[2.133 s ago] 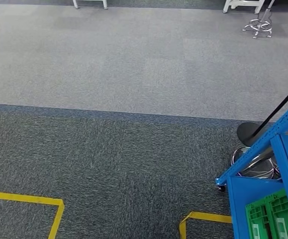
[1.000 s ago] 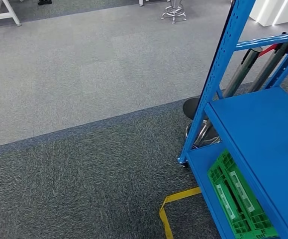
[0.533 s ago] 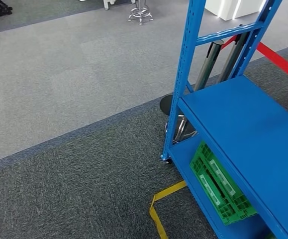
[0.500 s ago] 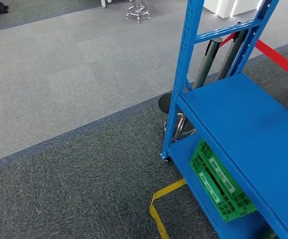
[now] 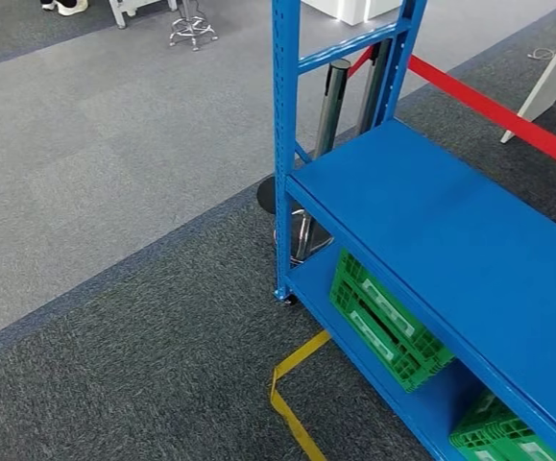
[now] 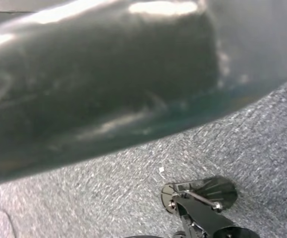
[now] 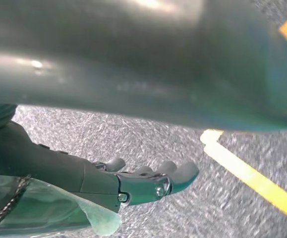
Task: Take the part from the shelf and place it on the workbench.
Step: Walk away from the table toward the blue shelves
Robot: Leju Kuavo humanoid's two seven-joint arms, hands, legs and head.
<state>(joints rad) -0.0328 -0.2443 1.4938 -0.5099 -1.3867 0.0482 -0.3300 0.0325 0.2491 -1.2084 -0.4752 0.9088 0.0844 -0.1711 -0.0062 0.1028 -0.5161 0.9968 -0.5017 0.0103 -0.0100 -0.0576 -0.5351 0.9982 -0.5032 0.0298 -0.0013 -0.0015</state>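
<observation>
A blue metal shelf unit stands on the right in the head view, its corner post near the picture's middle. On its low board lies a green slatted crate, and a second green crate shows at the bottom right corner. The wide board above them shows plain blue. In the right wrist view my right hand hangs over the carpet, fingers stretched out and holding nothing.
Yellow floor tape runs by the shelf's foot and under my right hand. Behind the shelf are metal stanchion posts with a red belt. A wheeled stool stands far back on the grey carpet.
The whole head view has swung to the right: the camera turned. The blue shelf has come from the right edge to fill the right half, and a second crate shows.
</observation>
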